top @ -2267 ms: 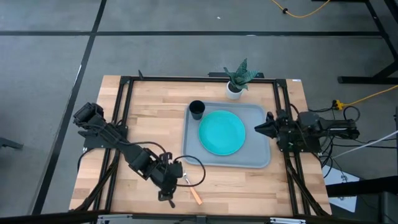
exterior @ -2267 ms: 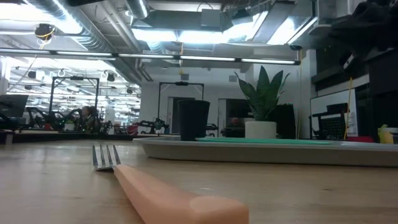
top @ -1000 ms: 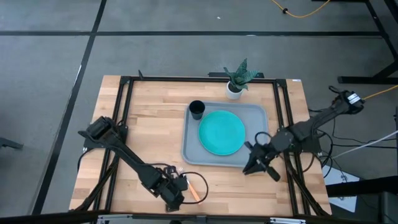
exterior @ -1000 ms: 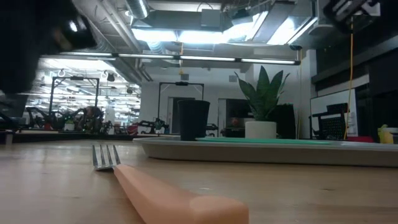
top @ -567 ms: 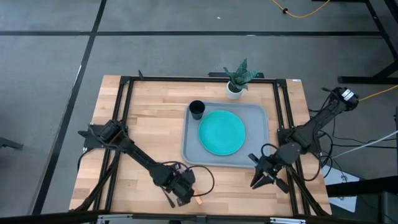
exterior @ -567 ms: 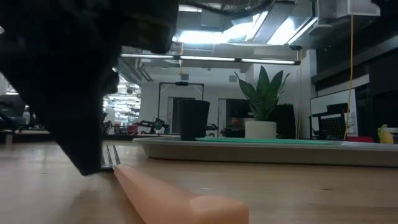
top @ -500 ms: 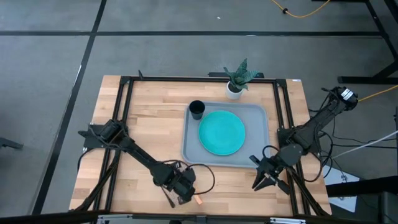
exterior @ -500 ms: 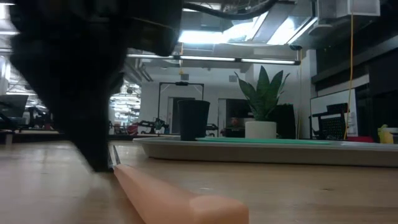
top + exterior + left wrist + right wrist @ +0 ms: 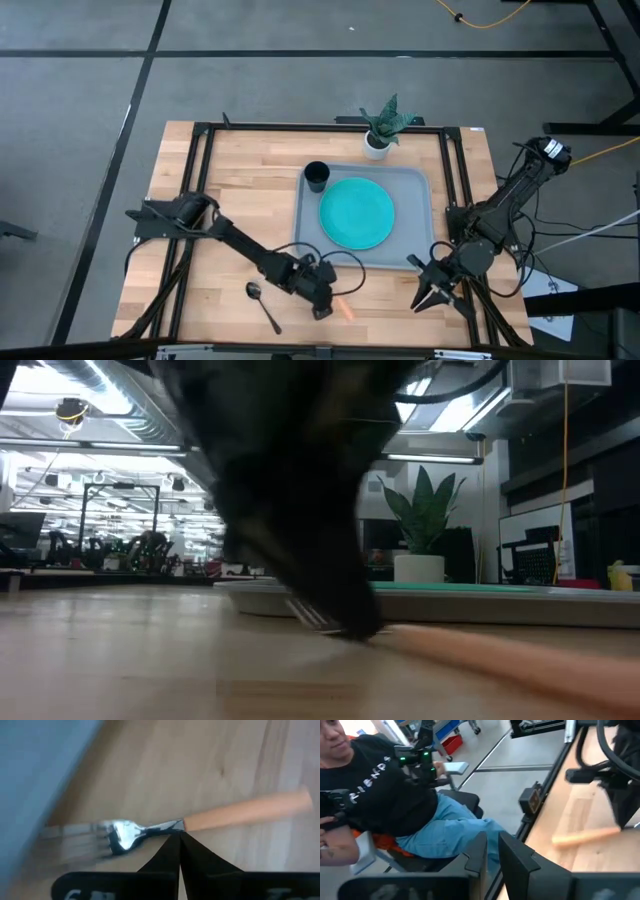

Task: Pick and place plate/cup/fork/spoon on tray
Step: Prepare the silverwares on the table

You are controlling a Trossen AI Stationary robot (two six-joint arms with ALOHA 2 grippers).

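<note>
Fork being gripped by the left gripper just off the tray's near edge

The tray (image 9: 418, 182) is carrying the plate (image 9: 356, 212) at its middle and the cup (image 9: 316, 176) in its far left corner. The fork (image 9: 200, 822) is lying on the bare wood just outside the tray's near long edge, its long axis slanting steeply to that edge, tines (image 9: 312, 614) pointing toward the tray and the tan handle trailing toward the table's near edge. The left gripper (image 9: 322, 294) is set over the fork's neck, fingers (image 9: 172, 851) drawn together on it. The right gripper (image 9: 430, 296) is hanging beyond the tray's near right corner, fingers narrowly parted, holding nothing. The spoon (image 9: 262, 303) is lying farther left, well apart from the tray.
</note>
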